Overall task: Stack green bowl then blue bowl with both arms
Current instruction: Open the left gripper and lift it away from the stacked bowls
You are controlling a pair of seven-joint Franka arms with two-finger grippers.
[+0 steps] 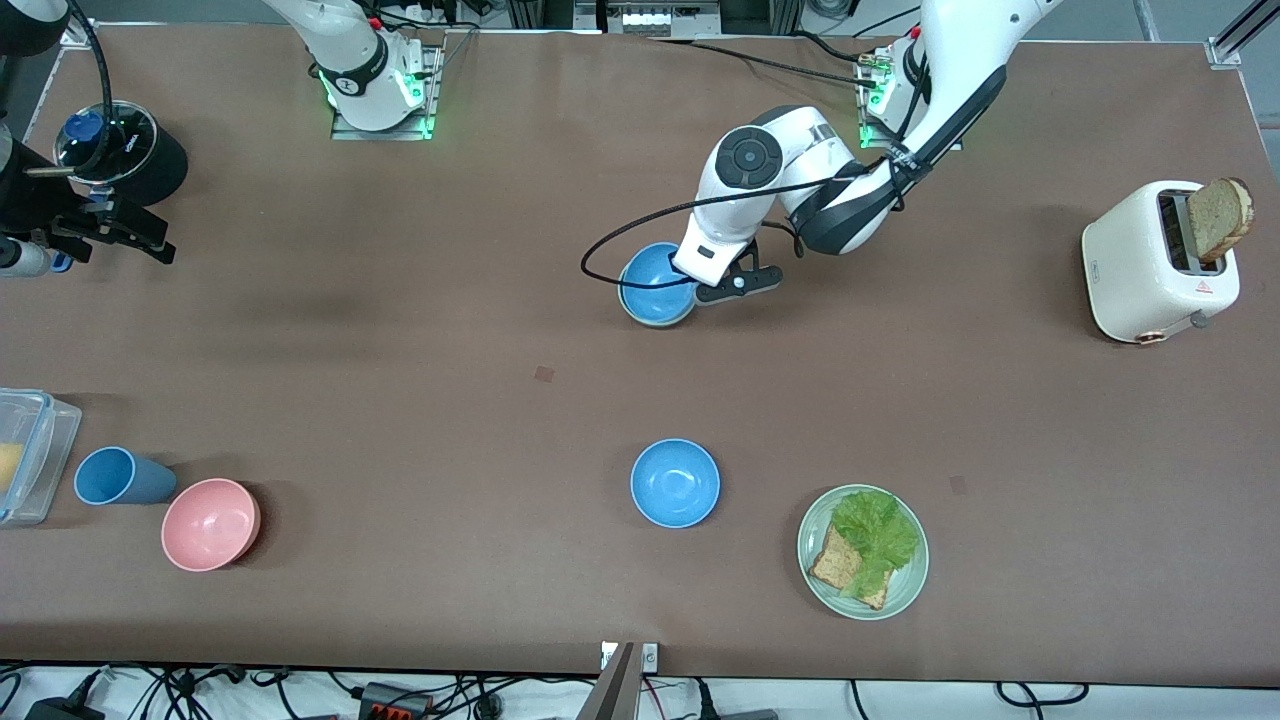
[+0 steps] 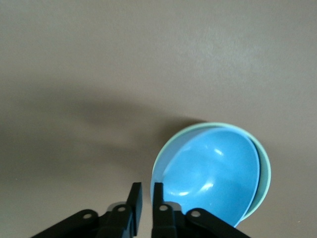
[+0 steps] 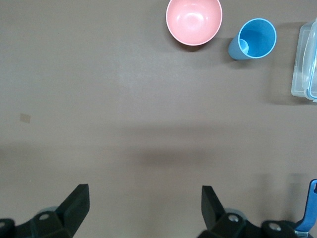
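A blue bowl [image 2: 213, 173] already sits nested in the green bowl [image 2: 265, 168], just beside the left tool [image 2: 143, 196], whose fingers stand barely parted, grasping nothing. The right tool [image 3: 143, 206] waits wide open over bare desk [image 1: 400, 330]. Stacking looks done

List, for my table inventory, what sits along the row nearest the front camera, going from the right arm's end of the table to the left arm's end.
Clear container → blue cup → pink bowl → blue bowl → pale-green plate with toast and lettuce.
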